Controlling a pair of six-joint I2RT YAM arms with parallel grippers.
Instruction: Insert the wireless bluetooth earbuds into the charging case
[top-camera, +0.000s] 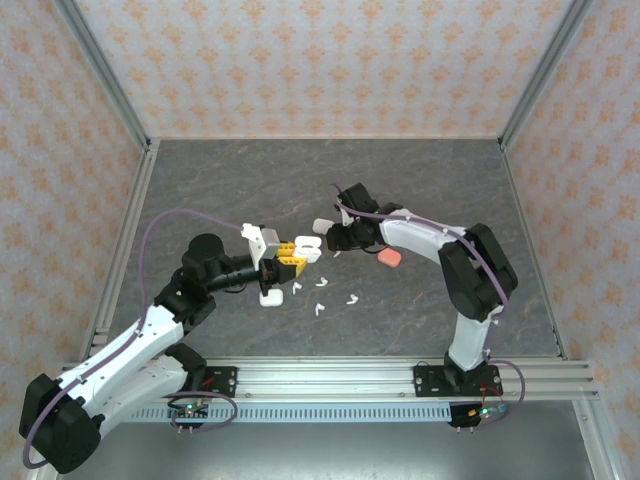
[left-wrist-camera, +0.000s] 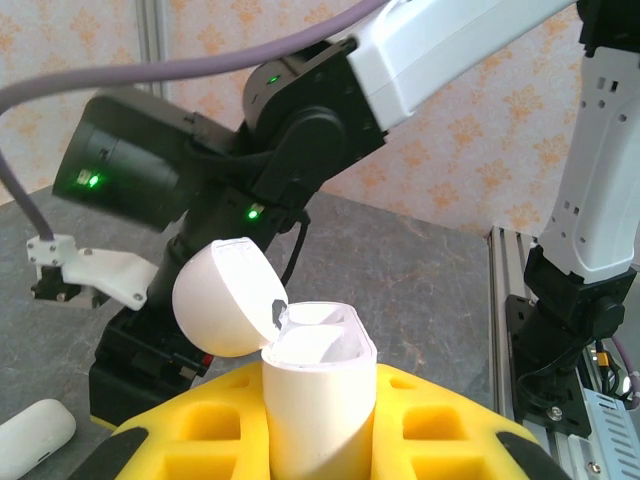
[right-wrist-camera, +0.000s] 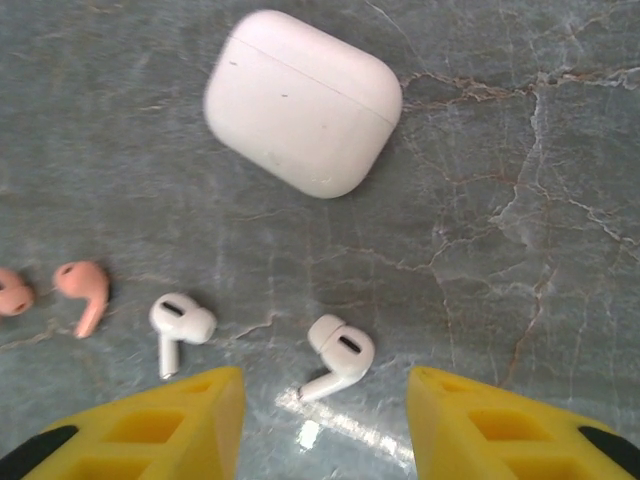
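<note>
Open white case (left-wrist-camera: 318, 390) clenched in left fingers (left-wrist-camera: 480, 425).
Spread right fingers (right-wrist-camera: 500, 425) hover over table (right-wrist-camera: 520, 180); white earbud (right-wrist-camera: 340, 352) lies between them, untouched.

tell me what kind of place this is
Probably a lab robot cell: an aluminium frame boxes in a grey marble-look tabletop, with patterned wall panels closing the sides.

Surface: dark grey marble-veined tabletop (top-camera: 420, 190) — pale crack lines run through it.
Cases: closed white rounded plastic case (right-wrist-camera: 303, 100), lying flat; coral-pink rounded case (top-camera: 391, 258), farther right.
White earbuds: white stemmed plastic earbud (right-wrist-camera: 180, 325) and second white stemmed earbud (right-wrist-camera: 340, 352) — near each other, apart.
Pink earbuds: coral-pink stemmed earbud (right-wrist-camera: 82, 290), just beside another coral-pink earbud (right-wrist-camera: 12, 292).
</note>
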